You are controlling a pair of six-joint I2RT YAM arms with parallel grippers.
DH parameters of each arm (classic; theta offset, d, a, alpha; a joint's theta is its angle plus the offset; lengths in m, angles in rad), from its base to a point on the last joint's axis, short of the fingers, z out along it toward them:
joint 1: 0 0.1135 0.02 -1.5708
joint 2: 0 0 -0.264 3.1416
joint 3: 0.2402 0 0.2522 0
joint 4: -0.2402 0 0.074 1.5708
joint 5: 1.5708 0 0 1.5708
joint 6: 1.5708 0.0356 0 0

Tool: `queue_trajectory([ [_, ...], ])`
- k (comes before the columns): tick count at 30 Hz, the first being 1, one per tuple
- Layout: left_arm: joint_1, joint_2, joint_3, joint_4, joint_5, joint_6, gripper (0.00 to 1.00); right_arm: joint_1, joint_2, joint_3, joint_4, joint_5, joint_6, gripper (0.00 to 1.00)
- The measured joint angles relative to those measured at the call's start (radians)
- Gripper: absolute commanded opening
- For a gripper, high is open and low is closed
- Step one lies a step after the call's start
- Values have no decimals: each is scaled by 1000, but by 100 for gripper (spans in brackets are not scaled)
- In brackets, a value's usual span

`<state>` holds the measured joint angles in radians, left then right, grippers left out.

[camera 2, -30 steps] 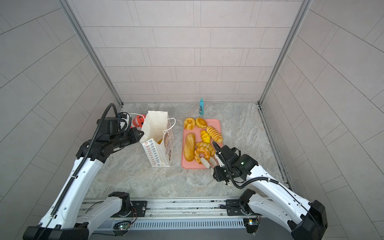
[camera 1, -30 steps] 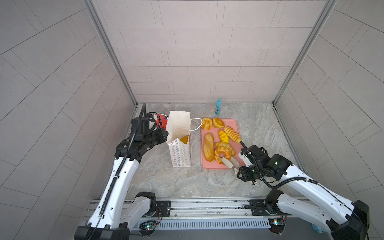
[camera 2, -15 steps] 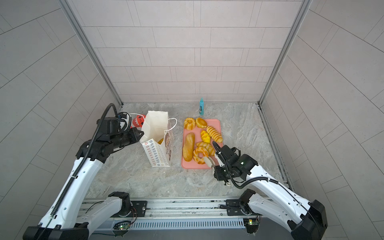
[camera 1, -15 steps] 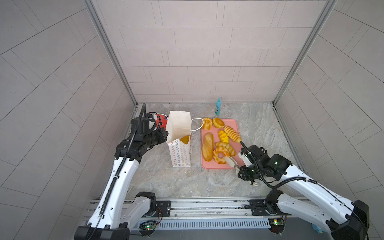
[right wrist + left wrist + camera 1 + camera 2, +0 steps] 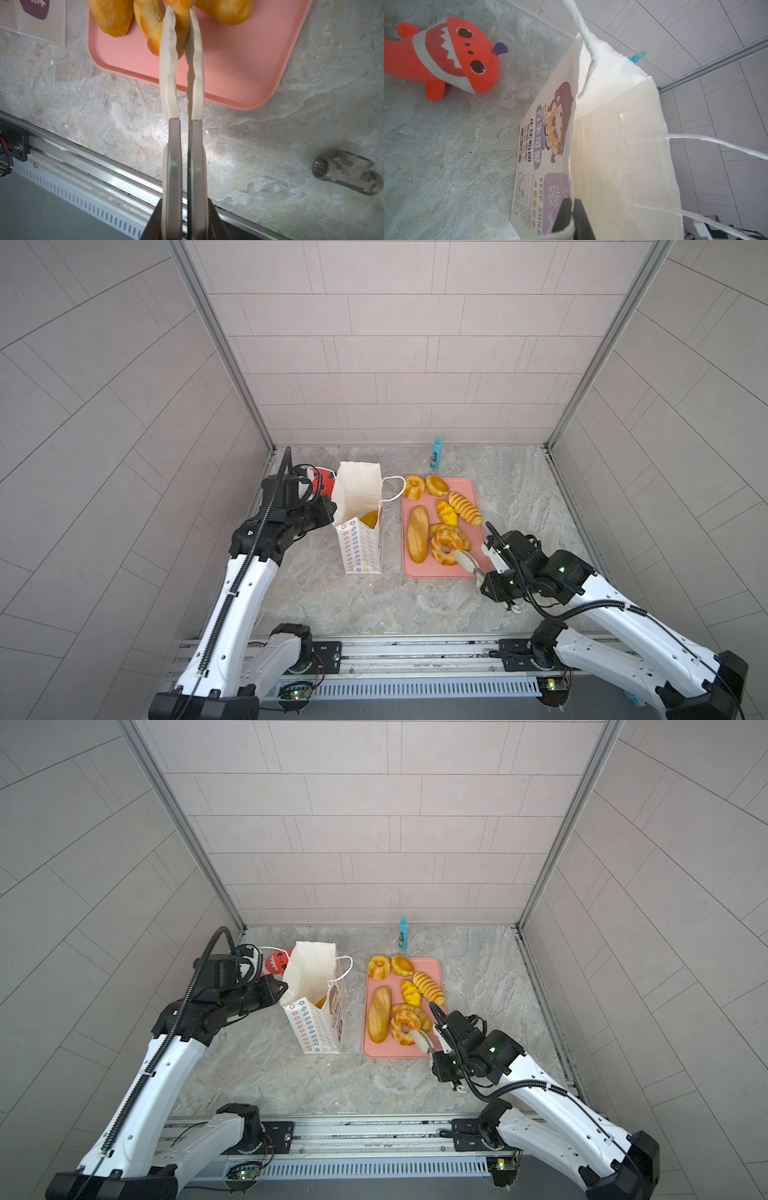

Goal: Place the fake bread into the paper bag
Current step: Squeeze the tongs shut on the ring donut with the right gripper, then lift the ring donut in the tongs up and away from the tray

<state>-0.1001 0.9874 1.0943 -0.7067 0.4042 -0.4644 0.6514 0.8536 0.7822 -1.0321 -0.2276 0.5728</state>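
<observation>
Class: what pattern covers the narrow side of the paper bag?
Small coloured flowers on white; the paper bag shows it best in a top view.

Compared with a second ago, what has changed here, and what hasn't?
The right gripper has squeezed the metal tongs with cream tips: the tips, apart a second ago, now pinch the braided golden toy bread ring on the flat pink tray. Unchanged: the left gripper shut on the rim of the tall white paper bag; bag, tray and other breads.
</observation>
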Motion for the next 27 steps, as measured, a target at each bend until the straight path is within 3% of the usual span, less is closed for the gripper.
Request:
queue_trajectory([
  [27,0,0,0,2,1,-10,12,-50,-16,111,-31,56,-24,21],
])
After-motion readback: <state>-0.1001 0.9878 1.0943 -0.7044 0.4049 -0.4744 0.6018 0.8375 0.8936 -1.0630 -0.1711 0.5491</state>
